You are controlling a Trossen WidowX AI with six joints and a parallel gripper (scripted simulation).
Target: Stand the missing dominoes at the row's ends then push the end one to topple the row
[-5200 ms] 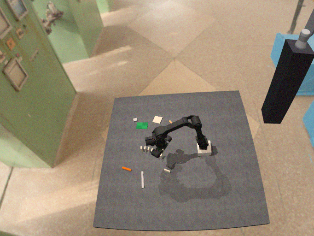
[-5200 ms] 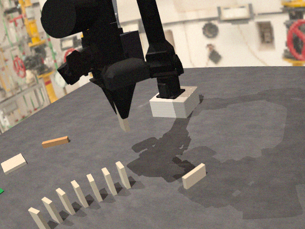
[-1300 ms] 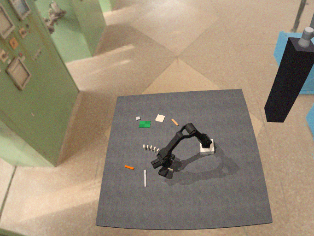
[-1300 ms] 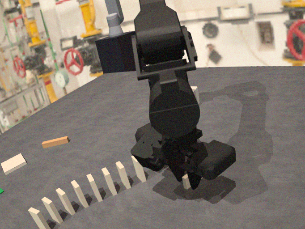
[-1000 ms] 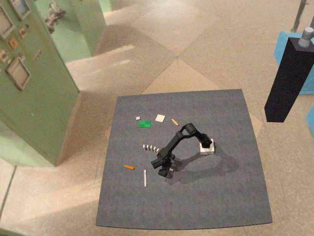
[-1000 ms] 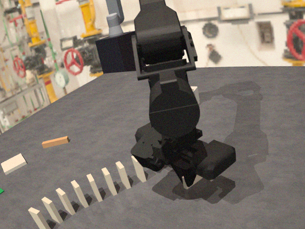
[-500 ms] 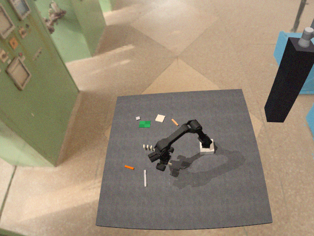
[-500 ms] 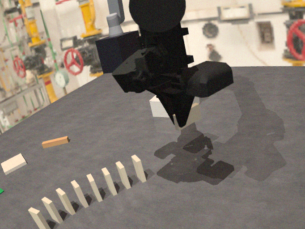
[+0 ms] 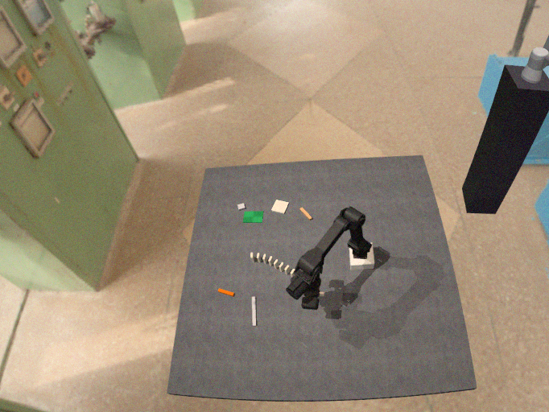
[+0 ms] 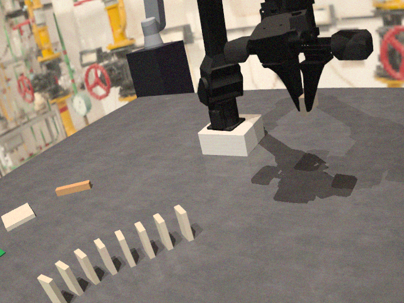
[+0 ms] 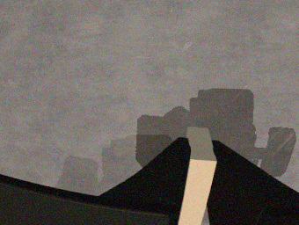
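Observation:
Several cream dominoes stand upright in a slightly curved, evenly spaced row on the grey table. One end domino [image 10: 183, 223] stands at the row's right in the exterior view; the other end domino [image 10: 52, 288] is at lower left, cut off by the frame. My gripper [image 10: 303, 110] [image 11: 196, 148] is shut on a cream domino [image 9: 322, 294] [image 10: 315, 100] [image 11: 197, 189] and holds it above the table, well apart from the row. The fingers hide part of the held domino; its exact tilt is hard to tell. The arm partly covers the row's near end in the top view.
An orange bar [image 9: 225, 292] and a pale bar [image 9: 253, 311] lie on the row's one side. A light orange bar [image 9: 306, 213] [image 10: 73, 188], cream square [image 9: 279, 206] [image 10: 18, 216], green plate [image 9: 253, 216] and small pale block [image 9: 241, 206] lie on the other. The arm stands on a white base [image 10: 223, 144].

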